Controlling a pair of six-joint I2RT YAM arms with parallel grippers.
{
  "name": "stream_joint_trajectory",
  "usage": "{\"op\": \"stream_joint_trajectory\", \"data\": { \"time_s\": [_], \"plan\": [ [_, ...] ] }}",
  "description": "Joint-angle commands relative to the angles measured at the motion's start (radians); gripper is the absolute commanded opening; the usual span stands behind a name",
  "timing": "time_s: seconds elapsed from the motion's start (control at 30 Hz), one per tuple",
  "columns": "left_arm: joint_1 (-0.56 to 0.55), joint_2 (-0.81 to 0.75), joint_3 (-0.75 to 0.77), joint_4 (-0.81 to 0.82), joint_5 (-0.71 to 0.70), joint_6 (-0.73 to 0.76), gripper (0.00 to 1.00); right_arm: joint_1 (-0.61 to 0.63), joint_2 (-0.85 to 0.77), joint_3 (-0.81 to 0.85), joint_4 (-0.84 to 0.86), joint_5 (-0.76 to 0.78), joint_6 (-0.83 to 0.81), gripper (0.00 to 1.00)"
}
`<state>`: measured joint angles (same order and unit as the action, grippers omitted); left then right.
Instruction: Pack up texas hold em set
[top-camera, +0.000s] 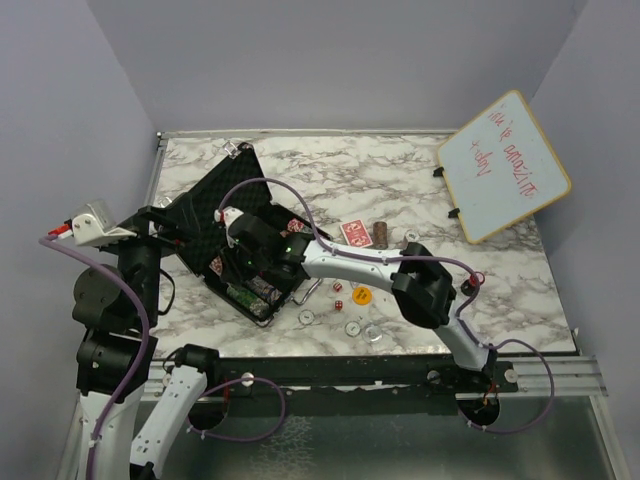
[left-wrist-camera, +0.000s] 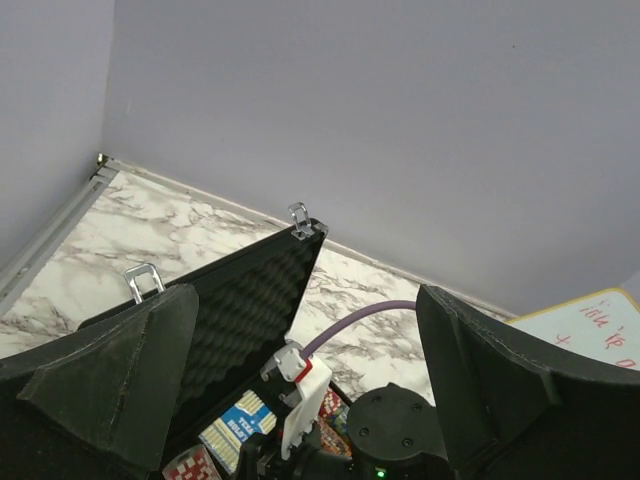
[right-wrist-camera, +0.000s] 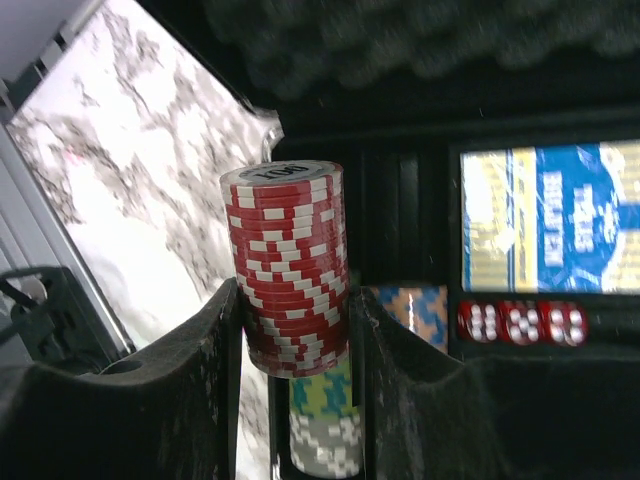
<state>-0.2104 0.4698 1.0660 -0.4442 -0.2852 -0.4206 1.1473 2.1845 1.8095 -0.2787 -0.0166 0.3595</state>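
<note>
Loading step: chips are going into the case (top-camera: 213, 192), which lies open on the left part of the table (top-camera: 500, 290), its foam-lined lid (left-wrist-camera: 240, 300) propped up.
Right gripper: the right gripper (right-wrist-camera: 295, 300) is clamped on a red-and-white chip stack (right-wrist-camera: 288, 250), one finger on each side, held upright above a chip channel in the tray.
Below the stack: teal and grey chips (right-wrist-camera: 322, 420) already lie in that channel, so the red stack looks meant for the bare stretch above them.
Already packed: a blue card deck (right-wrist-camera: 550, 215) and a row of red dice (right-wrist-camera: 520, 322) sit in their own compartments.
Left gripper: the left gripper (left-wrist-camera: 305, 300) hangs with its jaws spread wide and nothing between them, just beside the raised lid.
Left to pack: a red card deck (top-camera: 353, 233), loose dice (top-camera: 338, 288) and a yellow button (top-camera: 361, 296) lie on the table right of the case.
Next move, as I judge it: tip the stack in line with the channel, lower it against the seated chips, then release without scattering them.
</note>
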Motion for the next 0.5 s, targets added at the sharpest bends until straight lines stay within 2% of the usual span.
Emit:
{"op": "stream_joint_trajectory", "data": {
  "time_s": [0.0, 0.47],
  "plan": [
    [0.006, -0.02, 0.033, -0.043, -0.071, 0.033, 0.99, 0.005, 0.073, 0.145, 0.079, -0.058, -0.034, 0.17],
    [0.006, -0.027, 0.011, -0.046, -0.101, 0.052, 0.99, 0.014, 0.233, 0.336, -0.075, -0.086, -0.061, 0.17]
  ]
}}
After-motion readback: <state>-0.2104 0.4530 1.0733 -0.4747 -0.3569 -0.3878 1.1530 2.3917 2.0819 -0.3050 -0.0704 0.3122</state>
